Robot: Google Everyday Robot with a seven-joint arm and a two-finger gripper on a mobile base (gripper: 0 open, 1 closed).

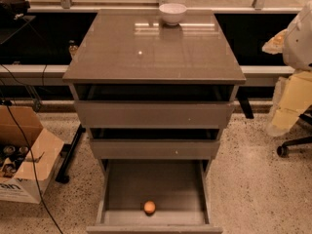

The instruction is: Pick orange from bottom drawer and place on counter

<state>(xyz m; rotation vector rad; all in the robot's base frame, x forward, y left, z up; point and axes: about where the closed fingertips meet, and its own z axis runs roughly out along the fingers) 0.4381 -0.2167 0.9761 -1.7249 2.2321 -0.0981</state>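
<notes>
— What takes up most of the view?

— The cabinet [155,116], standing on speckled floor [253,179]. Its top slab is the counter [146,52], glossy and catching the lights.

— And the drawers?

— There are three in the cabinet's front. The two shallow drawers [155,113] are each out only a little. The bottom drawer [156,179] is the lowest of the three and stands wide open, so its flat floor shows.

— Anything beside the cabinet?

— To its left an open cardboard box [29,150] sits on the floor with cans inside. To its right, at the edge of the view, there is a white rounded shape [300,38]. It is part of the arm.

— What is on top?

— A white bowl [172,12] sits at the cabinet's far edge, near the middle.

— Where is the orange [149,207]?

— It lies on the floor of the bottom drawer, close to the front panel and about midway across, well apart from the bowl.

— And the gripper?

— It is at the right edge of the view, not over the cabinet's drawers or top. Its claw is spread.
</notes>
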